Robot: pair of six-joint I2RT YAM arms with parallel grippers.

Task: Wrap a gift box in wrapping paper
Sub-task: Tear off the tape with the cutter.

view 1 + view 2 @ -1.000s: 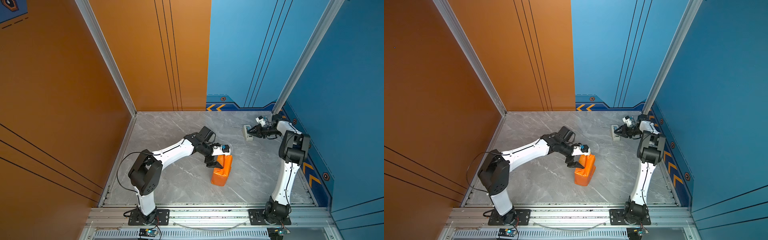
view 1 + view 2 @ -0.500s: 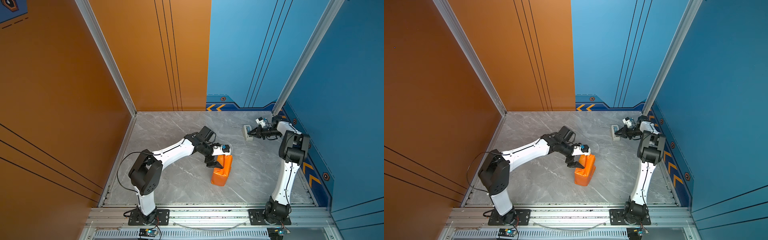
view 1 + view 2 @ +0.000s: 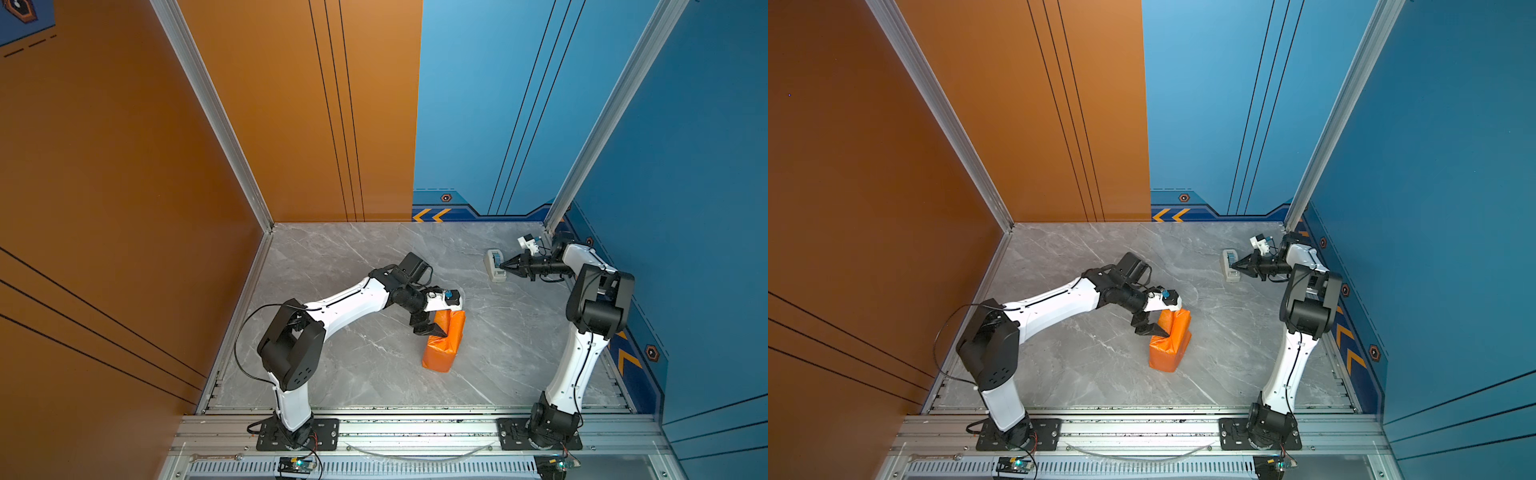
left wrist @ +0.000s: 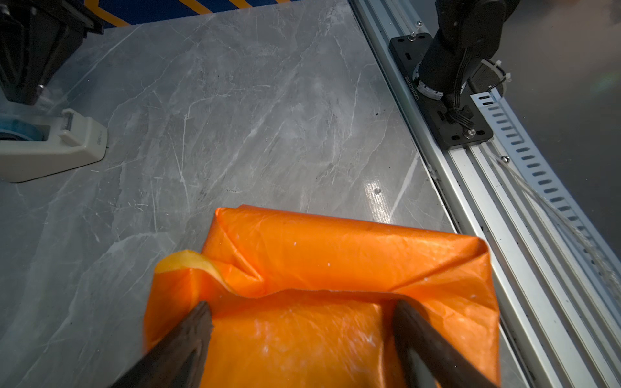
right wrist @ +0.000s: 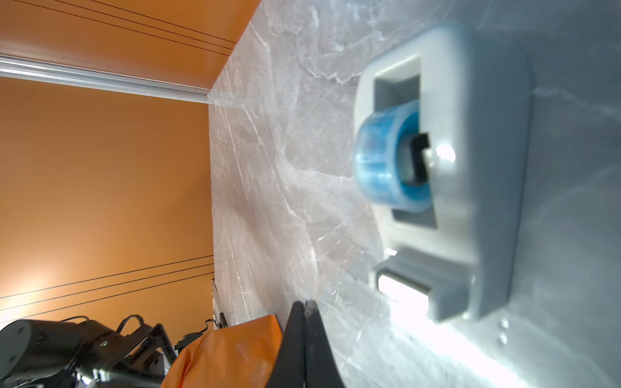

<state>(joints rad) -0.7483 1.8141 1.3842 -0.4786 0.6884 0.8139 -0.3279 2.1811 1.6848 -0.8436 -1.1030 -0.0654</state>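
Note:
The wrapping paper (image 3: 446, 345) (image 3: 1173, 345) is folded orange side out into a bundle in mid-table, and the gift box is hidden inside it. A curl of its pale yellow face (image 4: 188, 260) shows at one corner. My left gripper (image 3: 432, 330) (image 4: 302, 319) is open wide, its fingertips (image 4: 201, 319) resting on the bundle's orange face with a fold edge running between them. My right gripper (image 3: 501, 264) (image 5: 304, 304) is shut at the white tape dispenser (image 3: 494, 274) (image 5: 470, 134), pinching a clear strip of tape that stretches from the cutter.
The dispenser stands at the back right, close to the blue wall. An aluminium rail (image 4: 504, 235) with the arm bases runs along the table's front edge. Orange and blue walls enclose the other three sides.
The right gripper's jaws have closed at the tape dispenser. The left arm and the orange bundle have not moved.

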